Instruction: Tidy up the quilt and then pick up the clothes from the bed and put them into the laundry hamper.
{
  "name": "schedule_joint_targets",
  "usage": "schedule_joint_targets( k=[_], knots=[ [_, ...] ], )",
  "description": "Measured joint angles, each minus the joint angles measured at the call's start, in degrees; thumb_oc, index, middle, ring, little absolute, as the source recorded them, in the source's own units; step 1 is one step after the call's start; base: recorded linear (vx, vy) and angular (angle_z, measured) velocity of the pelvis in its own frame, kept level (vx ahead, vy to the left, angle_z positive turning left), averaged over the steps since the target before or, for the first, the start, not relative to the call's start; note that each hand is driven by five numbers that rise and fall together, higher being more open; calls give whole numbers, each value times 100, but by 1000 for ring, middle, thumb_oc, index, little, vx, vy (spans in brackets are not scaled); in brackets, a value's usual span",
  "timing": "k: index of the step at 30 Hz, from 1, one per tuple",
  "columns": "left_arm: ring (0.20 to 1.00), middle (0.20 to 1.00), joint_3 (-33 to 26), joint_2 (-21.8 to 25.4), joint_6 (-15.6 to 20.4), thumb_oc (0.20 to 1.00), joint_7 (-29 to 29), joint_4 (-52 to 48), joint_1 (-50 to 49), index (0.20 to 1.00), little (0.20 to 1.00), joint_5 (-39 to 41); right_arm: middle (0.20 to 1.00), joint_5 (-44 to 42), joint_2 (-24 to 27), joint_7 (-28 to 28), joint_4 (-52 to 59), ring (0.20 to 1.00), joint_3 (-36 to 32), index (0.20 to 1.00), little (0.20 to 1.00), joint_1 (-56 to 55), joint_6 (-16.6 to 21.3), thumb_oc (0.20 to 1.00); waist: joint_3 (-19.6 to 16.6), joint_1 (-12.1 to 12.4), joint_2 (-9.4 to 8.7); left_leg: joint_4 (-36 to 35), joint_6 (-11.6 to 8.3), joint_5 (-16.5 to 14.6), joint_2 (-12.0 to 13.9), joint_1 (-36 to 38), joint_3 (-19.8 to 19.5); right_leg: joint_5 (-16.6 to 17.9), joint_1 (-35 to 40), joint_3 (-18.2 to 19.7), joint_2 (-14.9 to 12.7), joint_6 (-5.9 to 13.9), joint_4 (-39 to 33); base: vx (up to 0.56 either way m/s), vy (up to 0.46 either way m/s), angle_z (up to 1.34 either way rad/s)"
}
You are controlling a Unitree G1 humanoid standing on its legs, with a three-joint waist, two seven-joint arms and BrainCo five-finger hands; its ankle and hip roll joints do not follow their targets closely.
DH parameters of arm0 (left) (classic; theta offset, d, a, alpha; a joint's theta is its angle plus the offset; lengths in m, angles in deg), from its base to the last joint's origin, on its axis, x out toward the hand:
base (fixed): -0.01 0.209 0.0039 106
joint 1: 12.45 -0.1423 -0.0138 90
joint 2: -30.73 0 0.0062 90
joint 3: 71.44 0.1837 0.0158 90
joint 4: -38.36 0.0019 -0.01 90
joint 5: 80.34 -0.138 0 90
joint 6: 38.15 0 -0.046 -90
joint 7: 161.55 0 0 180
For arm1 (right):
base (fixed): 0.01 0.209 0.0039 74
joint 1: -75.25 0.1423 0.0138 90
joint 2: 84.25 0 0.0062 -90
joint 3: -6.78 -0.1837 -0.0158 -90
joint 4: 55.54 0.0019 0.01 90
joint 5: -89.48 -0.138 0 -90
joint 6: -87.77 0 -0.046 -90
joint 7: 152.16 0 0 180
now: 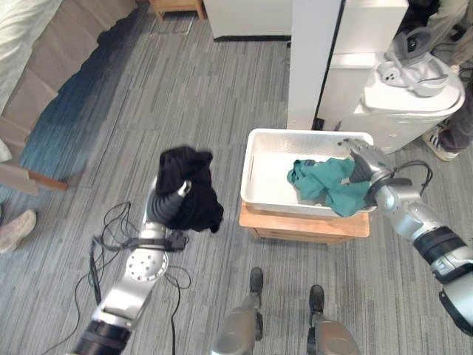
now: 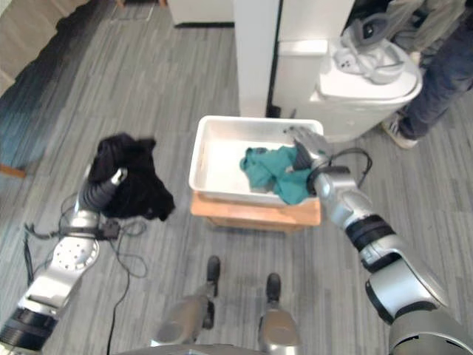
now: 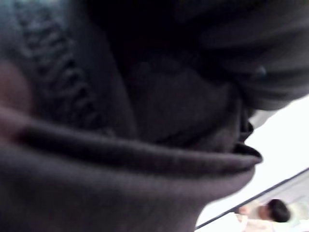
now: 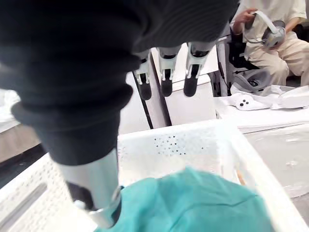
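Observation:
A black garment [image 1: 191, 185] hangs bunched from my left hand [image 1: 171, 205], which is raised over the floor left of the hamper. One silver finger shows against the cloth, and black fabric [image 3: 145, 106] presses close in the left wrist view. The white laundry hamper [image 1: 251, 170] stands on a low wooden stool [image 1: 303, 225]. A teal garment [image 1: 329, 185] lies inside it and spills over the front right rim. My right hand [image 1: 362, 163] hovers over the hamper's right side with straight fingers [image 4: 166, 72], its thumb [image 4: 96, 193] touching the teal cloth [image 4: 193, 203].
Behind the hamper stand a white pillar [image 1: 314, 59] and a white rounded unit [image 1: 410, 103] with a grey headset on top. A person [image 4: 270, 34] sits at the right, with a shoe [image 1: 441, 146] near the unit. The bed's edge [image 1: 22, 29] is at the upper left. Another shoe [image 1: 15, 229] rests at the left.

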Motion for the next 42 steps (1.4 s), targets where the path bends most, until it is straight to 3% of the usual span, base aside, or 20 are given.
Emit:
schedule_joint_targets(
  k=[1, 2, 5, 7, 8, 11, 12, 15, 21, 26, 27, 32, 37, 42],
  knots=[
    [200, 200, -4, 23, 51, 200, -4, -47, 76, 200, 200, -2, 1000, 114, -59, -15, -6, 1000, 0, 1000, 1000, -132, -5, 1000, -5, -33, -24, 1, -3, -9, 0, 57, 30, -4, 35, 40, -3, 5, 0, 66, 29, -37],
    [200, 200, 27, -4, 121, 200, -33, -108, 449, 200, 200, -21, 1000, 311, -184, 12, -36, 1000, -43, 1000, 1000, -676, 4, 1000, -8, -268, -152, 2, -37, -107, 10, 187, 167, -37, 79, 186, -21, 46, -18, 142, 50, -33],
    [200, 200, 36, 30, 100, 200, -95, -145, 924, 200, 200, -62, 1000, 367, -308, -54, -148, 1000, -242, 1000, 1000, -1493, 13, 1000, -75, -454, -315, -33, -47, -174, 33, 331, 339, -37, 156, 361, -21, 48, -6, 37, 22, -43],
    [200, 200, 59, 8, 91, 200, -145, -128, 1157, 200, 200, -72, 1000, 368, -253, -75, -192, 1000, -438, 1000, 1000, -1850, -38, 1000, -110, -722, -387, -34, -11, -210, 41, 391, 489, -33, 128, 530, -26, 49, -7, 94, 37, -44],
    [200, 200, 150, -3, 78, 200, -153, -90, 1363, 200, 200, -113, 1000, 369, -196, -45, -157, 1000, -632, 1000, 1000, -2212, -24, 1000, -144, -1007, -460, -11, -41, -263, 48, 446, 580, -33, 96, 626, -27, 49, -8, 64, 33, -20],
    [200, 200, 490, 12, 85, 200, -248, 539, 2013, 200, 200, -513, 1000, 369, -155, -35, -155, 1000, -963, 1000, 1000, -2741, -35, 1000, -268, -1093, -476, -35, -26, -292, 95, 535, 817, -24, 102, 852, -6, 61, -9, 13, 21, -54],
    [200, 200, 621, -58, 9, 200, -295, 915, 2219, 200, 200, -623, 1000, 370, -128, -25, -155, 1000, -992, 1000, 1000, -2925, -24, 1000, -320, -1335, -484, -36, -35, -315, 100, 546, 925, -23, 59, 935, -7, 64, -15, -29, 14, -39],
    [200, 200, 954, -338, -166, 200, -342, 1788, 2386, 200, 200, -786, 1000, 369, -131, -29, -154, 1000, -1000, 1000, 1000, -3216, -12, 1000, -357, -1628, -431, -36, -51, -343, 121, 523, 1113, 2, -72, 1145, 8, 98, -8, -37, 14, -36],
    [200, 200, 1449, -860, -469, 200, -277, 2603, 2099, 200, 200, -812, 1000, 364, -203, -11, -150, 1000, -864, 1000, 1000, -3429, -27, 1000, -352, -1765, -396, -34, -46, -336, 195, 324, 1315, 84, -401, 1364, 84, 88, -6, -74, -4, -22],
    [203, 203, 1425, -1125, -540, 203, -332, 2877, 1895, 203, 203, -999, 1000, 340, -525, 241, -296, 1000, -884, 1000, 1000, -3346, -122, 1000, -222, -1603, -330, -36, -80, -347, 200, 35, 1367, 79, -707, 1398, 87, 132, -31, -88, -18, -4],
    [1000, 1000, 1420, -1178, -582, 1000, -331, 3055, 1899, 1000, 1000, -1003, 1000, 328, -627, 264, -462, 1000, -867, 1000, 1000, -3261, -130, 1000, -143, -1602, -334, -31, -52, -291, 195, -32, 1365, 134, -763, 1382, 81, 118, -7, -36, -22, 9],
    [1000, 1000, 1145, -1257, -879, 1000, -175, 3697, 1500, 1000, 1000, -699, 1000, 295, -927, 247, -881, 1000, -817, 1000, 1000, -3149, -188, 1000, 83, -1532, -344, -20, -38, -260, 186, -68, 1258, 145, -733, 1245, 74, 106, -6, -7, -7, 13],
    [1000, 1000, 631, -1152, -898, 1000, -191, 3730, 1521, 1000, 1000, -244, 1000, 275, -984, 216, -981, 1000, -785, 1000, 1000, -3142, -251, 1000, 177, -1393, -403, -4, -38, -261, 181, 70, 1248, 145, -585, 1202, 66, 106, -5, 4, 0, 3],
    [1000, 1000, -226, -567, -721, 1000, -475, 3567, 1402, 1000, 1000, 82, 1000, -217, -1006, 91, -1132, 1000, -954, 1000, 1000, -3218, -252, 1000, 166, -1292, -397, -39, -155, -369, 219, 439, 1187, 89, -189, 1146, 91, 73, -37, 55, -26, 3]
  ],
)
